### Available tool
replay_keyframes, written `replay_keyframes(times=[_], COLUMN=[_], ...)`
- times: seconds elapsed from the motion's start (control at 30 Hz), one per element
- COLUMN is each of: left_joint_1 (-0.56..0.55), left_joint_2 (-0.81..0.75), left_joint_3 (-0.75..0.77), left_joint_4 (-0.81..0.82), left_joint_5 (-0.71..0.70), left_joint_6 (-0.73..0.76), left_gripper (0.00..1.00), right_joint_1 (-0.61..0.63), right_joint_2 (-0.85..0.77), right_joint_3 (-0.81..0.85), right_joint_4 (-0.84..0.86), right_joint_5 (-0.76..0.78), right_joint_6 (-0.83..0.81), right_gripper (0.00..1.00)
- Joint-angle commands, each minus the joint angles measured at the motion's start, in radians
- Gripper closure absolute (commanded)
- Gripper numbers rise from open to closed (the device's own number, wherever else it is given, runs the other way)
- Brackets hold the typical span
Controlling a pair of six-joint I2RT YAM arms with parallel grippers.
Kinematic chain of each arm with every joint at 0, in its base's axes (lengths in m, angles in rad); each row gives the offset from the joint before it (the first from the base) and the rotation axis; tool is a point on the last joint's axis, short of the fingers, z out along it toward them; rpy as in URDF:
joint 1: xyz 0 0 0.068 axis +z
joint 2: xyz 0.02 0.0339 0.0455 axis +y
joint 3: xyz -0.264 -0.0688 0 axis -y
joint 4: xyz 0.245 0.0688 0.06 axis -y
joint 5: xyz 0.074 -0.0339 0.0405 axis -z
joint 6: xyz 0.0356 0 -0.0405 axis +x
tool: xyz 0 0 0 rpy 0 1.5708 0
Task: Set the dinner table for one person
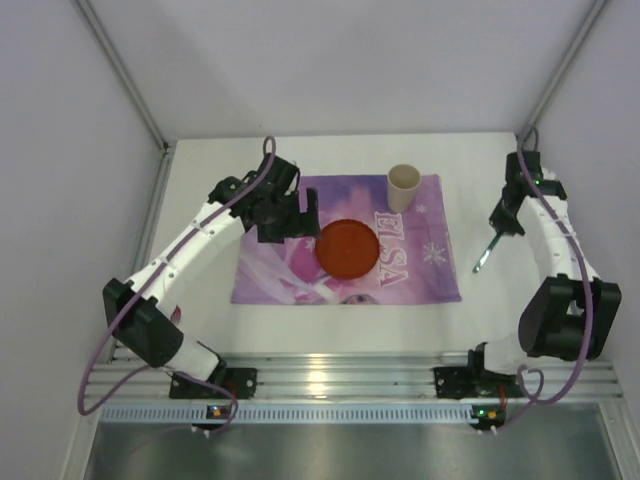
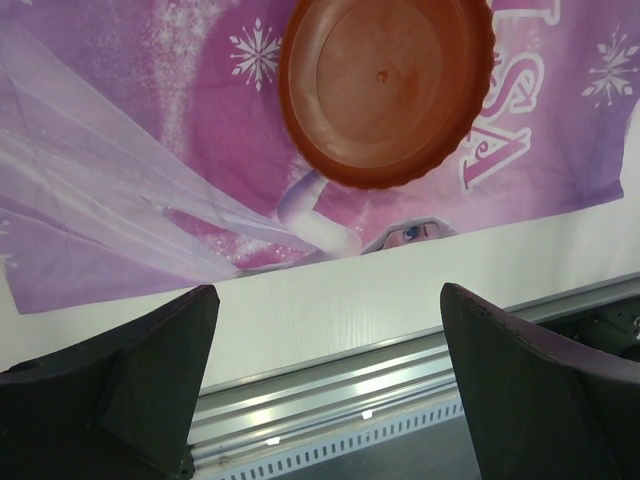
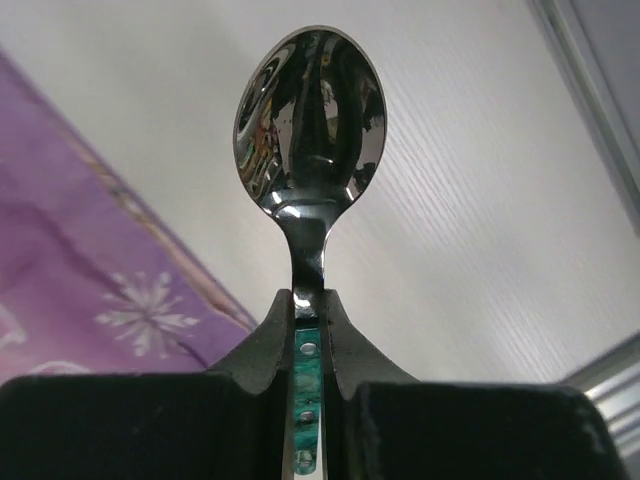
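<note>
— Well, what's on your left?
— My left hand (image 1: 285, 218) hangs wide open, nothing in it, over the purple placemat (image 1: 275, 275) on the white table (image 1: 200, 175).
— And the middle?
— A red-brown plate (image 1: 347, 248) sits on the placemat, with a beige cup (image 1: 403, 187) upright near its far edge.
— The right?
— My right hand (image 3: 308, 303) is clamped on a spoon (image 3: 310, 120) by the handle, over bare table just beside the placemat.

dinner table (image 1: 330, 325) | white, rail (image 1: 350, 375) along near edge | placemat (image 1: 430, 270) flat on it
</note>
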Motion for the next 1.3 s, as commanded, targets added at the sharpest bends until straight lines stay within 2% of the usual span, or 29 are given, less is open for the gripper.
replay_keyframes(times=[0.0,0.2,0.4,1.1,1.13,1.2,1.23,1.27], left_joint_1=[0.003,0.003,0.004,0.006,0.006,0.029,0.044,0.084], left_joint_2=[0.039,0.096,0.081,-0.027,-0.028,-0.031,-0.034,-0.044], left_joint_3=[0.073,0.171,0.193,0.171,0.167,0.153,0.130,0.114], left_joint_4=[-0.002,-0.030,-0.050,-0.192,-0.198,-0.214,-0.211,-0.208], left_joint_5=[0.006,-0.007,-0.020,-0.163,-0.190,-0.198,-0.182,-0.171], left_joint_6=[0.011,0.037,0.037,0.015,0.020,0.032,0.038,0.049], left_gripper=[0.02,0.02,0.02,0.02,0.02,0.02,0.02,0.02], right_joint_1=[0.121,0.428,0.599,0.610,0.608,0.608,0.608,0.608], right_joint_2=[-0.045,0.016,0.103,0.306,0.311,0.311,0.308,0.304], right_joint_3=[0.170,0.235,0.171,0.105,0.102,0.105,0.106,0.106], right_joint_4=[-0.093,-0.072,0.010,0.175,0.191,0.194,0.195,0.195], right_joint_5=[-0.072,-0.138,-0.146,-0.040,-0.034,-0.031,-0.029,-0.028], right_joint_6=[-0.084,-0.075,-0.030,0.047,0.047,0.045,0.044,0.044], right_gripper=[1.00,1.00,1.00,0.99,0.96,0.78,0.65,0.59])
